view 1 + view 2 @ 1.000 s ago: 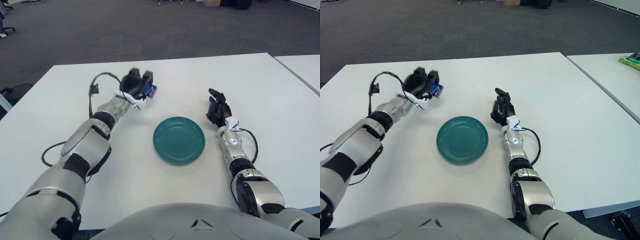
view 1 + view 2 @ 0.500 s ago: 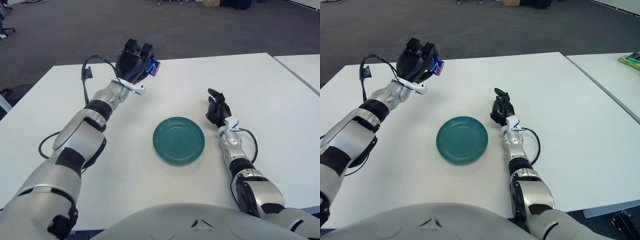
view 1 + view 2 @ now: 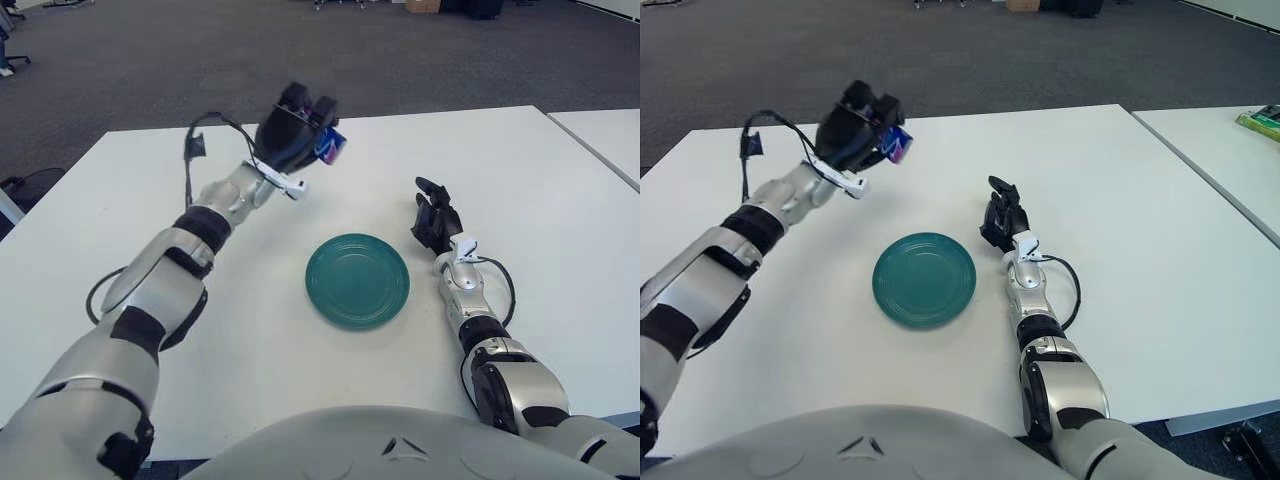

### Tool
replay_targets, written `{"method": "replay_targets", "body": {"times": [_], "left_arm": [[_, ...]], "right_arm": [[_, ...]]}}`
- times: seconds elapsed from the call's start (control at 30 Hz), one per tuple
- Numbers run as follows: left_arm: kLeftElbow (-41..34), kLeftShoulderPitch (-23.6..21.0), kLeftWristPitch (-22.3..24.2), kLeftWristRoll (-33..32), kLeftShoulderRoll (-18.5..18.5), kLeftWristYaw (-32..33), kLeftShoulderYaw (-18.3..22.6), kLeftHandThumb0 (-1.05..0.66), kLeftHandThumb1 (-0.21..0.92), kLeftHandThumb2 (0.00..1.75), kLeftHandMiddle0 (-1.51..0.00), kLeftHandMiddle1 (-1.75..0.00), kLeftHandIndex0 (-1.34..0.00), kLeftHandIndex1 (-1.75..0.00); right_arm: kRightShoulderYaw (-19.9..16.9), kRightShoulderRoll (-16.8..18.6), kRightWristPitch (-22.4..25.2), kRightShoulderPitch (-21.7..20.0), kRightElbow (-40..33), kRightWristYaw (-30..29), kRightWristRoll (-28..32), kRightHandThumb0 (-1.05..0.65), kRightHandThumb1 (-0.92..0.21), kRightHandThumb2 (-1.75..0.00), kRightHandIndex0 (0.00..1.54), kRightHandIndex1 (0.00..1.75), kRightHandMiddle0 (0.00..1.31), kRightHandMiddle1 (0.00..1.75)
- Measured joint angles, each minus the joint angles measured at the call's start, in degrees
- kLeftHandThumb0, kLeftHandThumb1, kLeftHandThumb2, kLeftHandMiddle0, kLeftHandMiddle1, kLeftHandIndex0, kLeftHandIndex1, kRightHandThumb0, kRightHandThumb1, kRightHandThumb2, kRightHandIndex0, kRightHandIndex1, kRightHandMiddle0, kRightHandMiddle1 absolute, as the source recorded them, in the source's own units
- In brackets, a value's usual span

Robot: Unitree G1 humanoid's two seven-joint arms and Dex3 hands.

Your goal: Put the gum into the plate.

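Note:
My left hand (image 3: 298, 128) is raised well above the white table (image 3: 540, 180), its fingers curled shut on a small blue gum pack (image 3: 330, 147). The pack also shows in the right eye view (image 3: 897, 146). The hand hangs behind and to the left of the round teal plate (image 3: 358, 280), which lies flat at the table's middle and holds nothing. My right hand (image 3: 436, 218) rests on the table just right of the plate, fingers relaxed and holding nothing.
A black cable (image 3: 205, 140) loops from my left wrist and forearm. A second white table (image 3: 1230, 150) stands at the right with a green object (image 3: 1260, 121) on it. Dark carpet lies beyond the far table edge.
My left hand has lifted the gum pack off the table, first up and back, then to the right toward the plate. My right hand has not moved.

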Motion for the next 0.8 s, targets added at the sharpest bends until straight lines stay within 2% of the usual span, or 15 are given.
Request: {"method": "replay_targets", "body": {"times": [0.27, 0.5, 0.77, 0.8], "left_arm": [[-1.16, 2.13, -4.96, -0.14, -1.25, -4.74, -0.62, 0.0, 0.11, 1.51, -0.8, -1.6, -0.56, -1.75], [-5.96, 4.82, -7.66, 0.58, -1.36, -8.17, -1.64, 0.0, 0.13, 1.5, -0.77, -1.64, -0.55, -1.75], [-13.97, 7.8, -8.35, 6.01, -0.24, -10.25, -3.79, 0.0, 0.05, 1.62, -0.79, -1.72, -0.61, -1.75], [-14.85, 8.08, -8.42, 6.32, -0.01, -10.82, -3.94, 0.0, 0.01, 1.65, -0.81, -1.73, -0.66, -1.71]], "right_arm": [[0.02, 0.23, 0.01, -0.01, -0.26, -0.17, -0.05, -0.8, -0.92, -0.98, 0.29, 0.01, 0.0, 0.66], [0.03, 0.28, 0.07, 0.07, -0.45, -1.04, -0.09, -0.78, -0.92, -0.97, 0.28, 0.01, 0.0, 0.66], [0.12, 0.37, 0.31, 0.14, -0.63, -1.35, -0.13, -0.74, -0.92, -0.98, 0.32, 0.02, 0.0, 0.54], [0.11, 0.39, 0.36, 0.14, -0.64, -1.33, -0.11, -0.74, -0.92, -0.98, 0.32, 0.01, 0.0, 0.52]]}}
